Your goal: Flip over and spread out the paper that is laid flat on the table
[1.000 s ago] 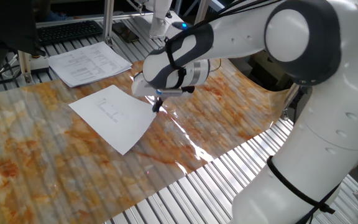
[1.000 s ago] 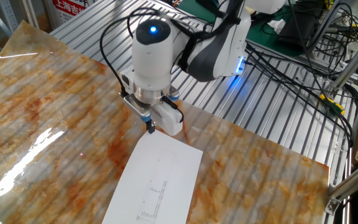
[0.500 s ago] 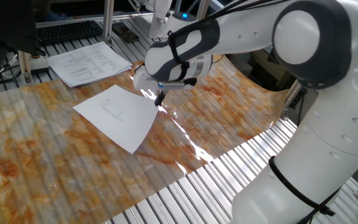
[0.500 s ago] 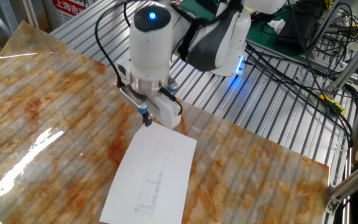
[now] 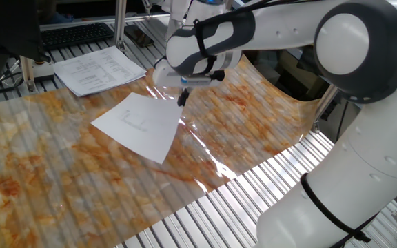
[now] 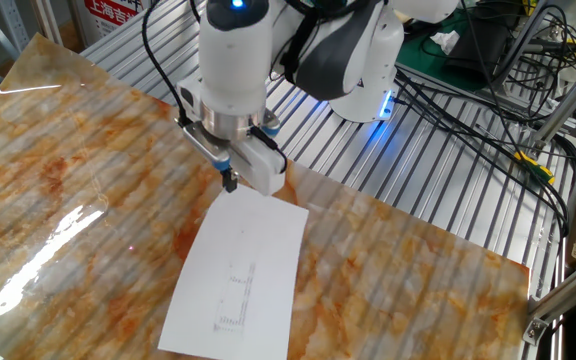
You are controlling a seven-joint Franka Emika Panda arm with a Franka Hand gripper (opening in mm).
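Observation:
The paper point(image 5: 140, 127) is a thin white sheet with a few faint lines of print facing up. It rests on the orange-and-grey marbled table point(image 5: 40, 186). My gripper point(image 5: 182, 100) is shut on the paper's far right corner, which is raised off the surface while the rest slopes down to the table. In the other fixed view the gripper point(image 6: 230, 183) pinches the top corner of the paper point(image 6: 238, 275), above the marbled table point(image 6: 58, 150). The fingertips are dark and narrow, and no gap shows between them.
A stack of densely printed pages point(image 5: 98, 69) lies at the back left, beside a black keyboard point(image 5: 74, 34). Bare metal slats point(image 5: 253, 200) run past the marbled sheet's edge. Cables point(image 6: 488, 90) and frame posts crowd the far right.
The gripper has risen and moved toward the back, dragging the pinched corner with it. The paper slid along and its held edge lifted further off the table.

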